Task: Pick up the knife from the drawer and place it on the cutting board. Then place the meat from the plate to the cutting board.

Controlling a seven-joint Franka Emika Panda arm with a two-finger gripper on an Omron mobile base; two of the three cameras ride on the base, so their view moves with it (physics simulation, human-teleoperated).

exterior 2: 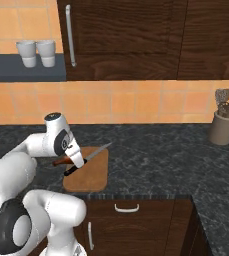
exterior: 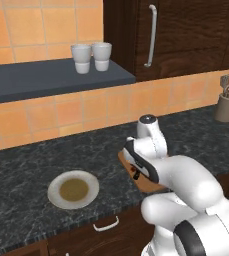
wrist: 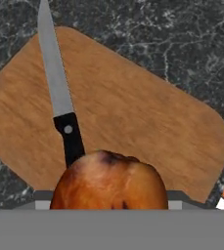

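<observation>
The cutting board lies on the dark counter, with the knife flat across it, blade pointing away from me. My gripper hovers over the board's near left edge, shut on the meat, whose glossy brown bulk hides the fingertips in the hand view. From the right base view the knife lies slanted on the board. The plate sits, something brownish in its centre, on the counter to the left of the arm. A dark drawer front below the counter edge looks shut.
Two white cups stand on a grey shelf at the back. A utensil holder stands at the far right of the counter. Dark cabinet doors with silver handles hang above. Open counter lies between the board and the holder.
</observation>
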